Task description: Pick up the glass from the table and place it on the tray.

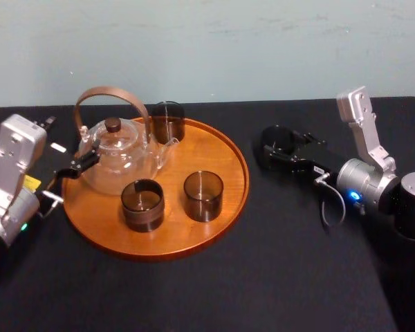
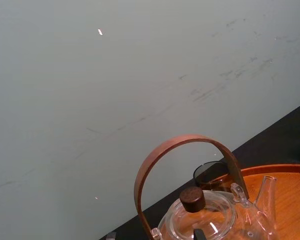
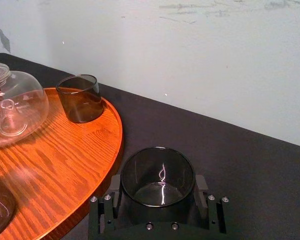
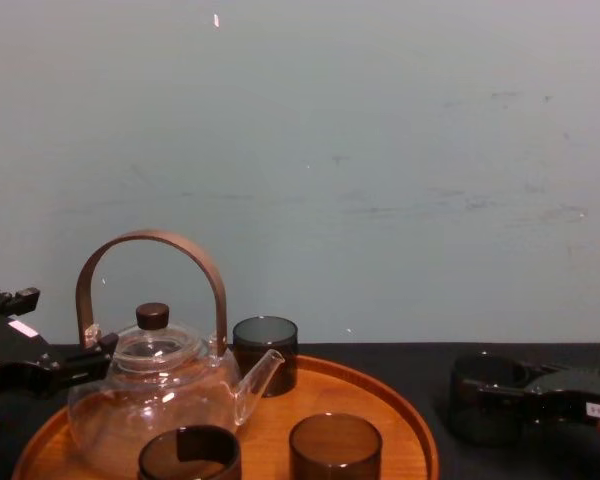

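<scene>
A dark smoked glass stands on the black table just right of the round wooden tray. My right gripper reaches in low from the right and is shut on it, one finger pressed to each side. From the chest the same glass shows resting on the table with the black gripper to its right. My left gripper sits at the tray's left edge beside the glass teapot, fingers apart and holding nothing.
On the tray stand the teapot with its curved wooden handle and three more dark glasses: one at the back, two at the front. Bare table lies in front and to the right. A pale wall closes the back.
</scene>
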Robot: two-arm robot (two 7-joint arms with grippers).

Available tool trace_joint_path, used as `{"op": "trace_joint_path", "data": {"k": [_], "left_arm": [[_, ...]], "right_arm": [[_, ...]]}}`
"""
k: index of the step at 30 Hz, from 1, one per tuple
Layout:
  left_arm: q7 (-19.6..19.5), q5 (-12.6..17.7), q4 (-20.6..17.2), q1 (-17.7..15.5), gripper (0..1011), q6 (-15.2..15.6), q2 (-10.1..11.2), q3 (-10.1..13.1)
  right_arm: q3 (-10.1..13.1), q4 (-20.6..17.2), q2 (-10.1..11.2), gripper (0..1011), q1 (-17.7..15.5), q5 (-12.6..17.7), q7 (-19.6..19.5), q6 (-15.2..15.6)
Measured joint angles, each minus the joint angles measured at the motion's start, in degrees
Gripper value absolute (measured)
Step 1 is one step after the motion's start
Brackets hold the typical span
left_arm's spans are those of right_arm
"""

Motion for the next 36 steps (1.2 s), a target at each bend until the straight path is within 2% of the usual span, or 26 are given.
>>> {"op": "trace_joint_path", "data": {"k": [36], "left_arm": [[0.0, 0.0, 0.0, 0.0, 1001, 0.0, 0.0, 0.0]], "right_arm": [[0.0, 0.0, 0.0, 889, 0.0, 0.0, 0.0, 0.0]]}}
